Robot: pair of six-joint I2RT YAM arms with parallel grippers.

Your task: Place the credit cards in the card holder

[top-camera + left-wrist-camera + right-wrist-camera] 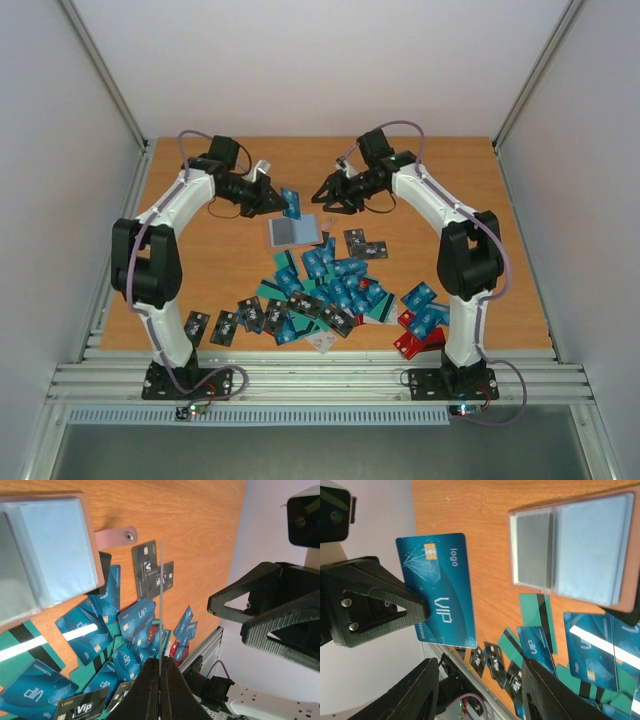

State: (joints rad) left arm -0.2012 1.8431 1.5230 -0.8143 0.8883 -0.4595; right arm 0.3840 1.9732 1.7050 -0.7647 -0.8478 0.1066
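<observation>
My left gripper (277,199) is shut on one blue credit card (291,204), held upright above the table's back middle. The left wrist view shows that card edge-on (161,600) between the closed fingers (150,692). In the right wrist view its "VIP" face (437,590) is plain. My right gripper (326,197) faces it from the right, open (480,692) with nothing between its fingers. The taupe card holder (293,231) lies open below both grippers, its clear pockets (580,550) facing up. Many more credit cards (335,290) are heaped nearer the front.
Black cards (225,325) trail to the front left and red ones (412,342) lie by the right arm's base. A pale card (322,341) sits at the front edge. A metal rail (320,375) borders the near side; white walls enclose the table.
</observation>
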